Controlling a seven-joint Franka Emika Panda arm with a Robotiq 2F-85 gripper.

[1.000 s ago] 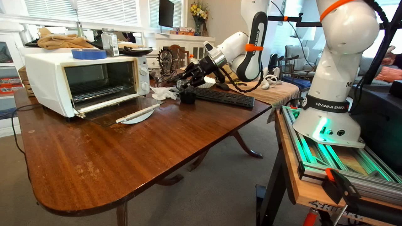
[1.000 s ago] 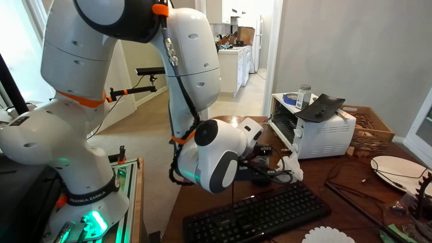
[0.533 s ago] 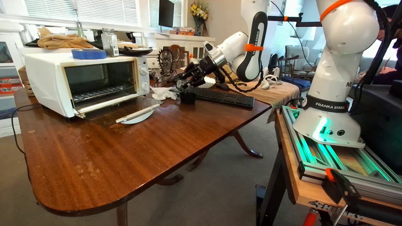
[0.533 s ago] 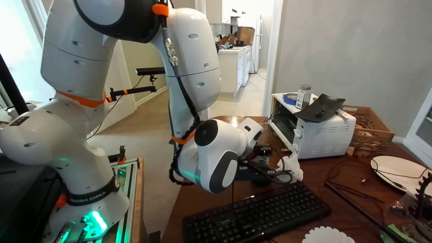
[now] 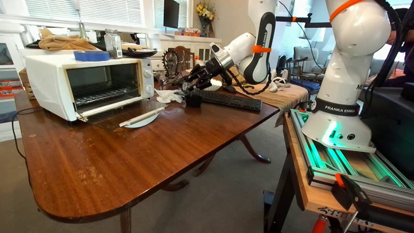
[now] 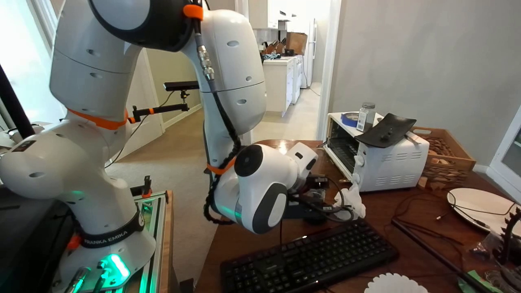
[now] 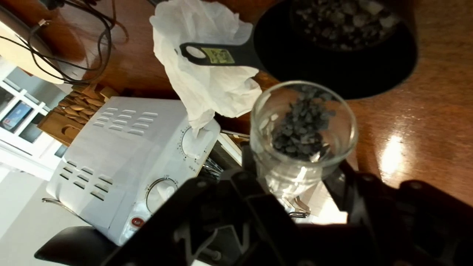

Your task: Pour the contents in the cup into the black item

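Pincer (image 7: 297, 165) clasps the cup (image 7: 286, 173) of dark granules (image 7: 301, 127) near the black scoop (image 7: 332, 70).

Blk scoop (image 7: 343, 75) (yel. label (image 7: 218, 55)), dk. gry bits (image 7: 301, 127).

The robot's wrist (image 6: 272, 179) partly hides the end effector (image 6: 316, 194); a black computer keyboard (image 6: 309, 259) lies on the desk (image 6: 413, 258).

The cup (image 7: 290, 173) is smooth, shiny glass. The black scoop (image 7: 310, 66) looks like dull plastic. The table (image 5: 139, 174) is shiny wood, and the white paper (image 7: 229, 90) looks crinkly.
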